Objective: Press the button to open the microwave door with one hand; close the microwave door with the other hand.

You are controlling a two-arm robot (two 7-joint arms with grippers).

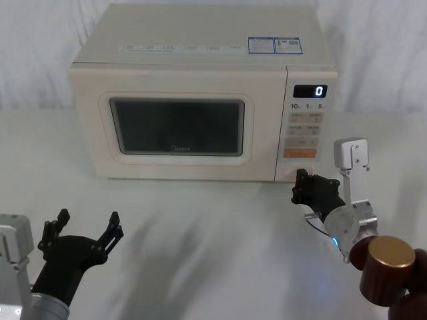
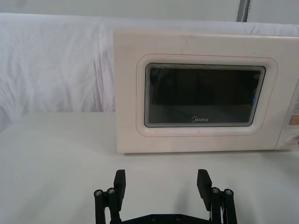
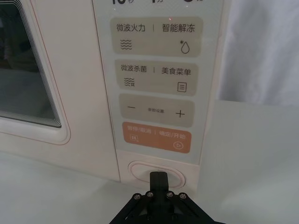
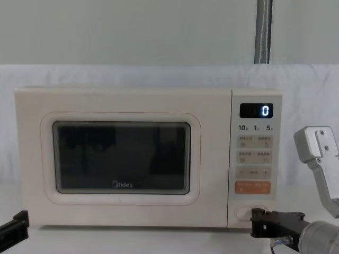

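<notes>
Step in hand appears to be the first one, the button press; the microwave door (image 1: 177, 127) sits flush with the oven body, window and "Midea" logo facing the robot, so nothing has released yet. The right gripper (image 3: 159, 179) is at the bottom of the control panel (image 3: 154, 84), fingers brought together into one narrow tip that lies right at the middle of the button (image 3: 140, 171), the wide oval key below the orange key (image 3: 156, 138). The right wrist view cannot settle whether the tip only touches the key or is already pushing it in. In the head view the same gripper (image 1: 303, 187) reaches the lower right front corner of the microwave (image 1: 200, 40), and the chest view agrees. The left gripper (image 1: 83, 230) rests low on the table (image 1: 213, 240), well short of the door and left of its centre, fingers spread wide and gripping nothing. Judged next move: a short straight push along the gripper's axis, kept centred on the oval so it does not stray up onto the orange key, then withdrawal to the right, clear of the door's swing. The left arm takes the closing afterwards.
</notes>
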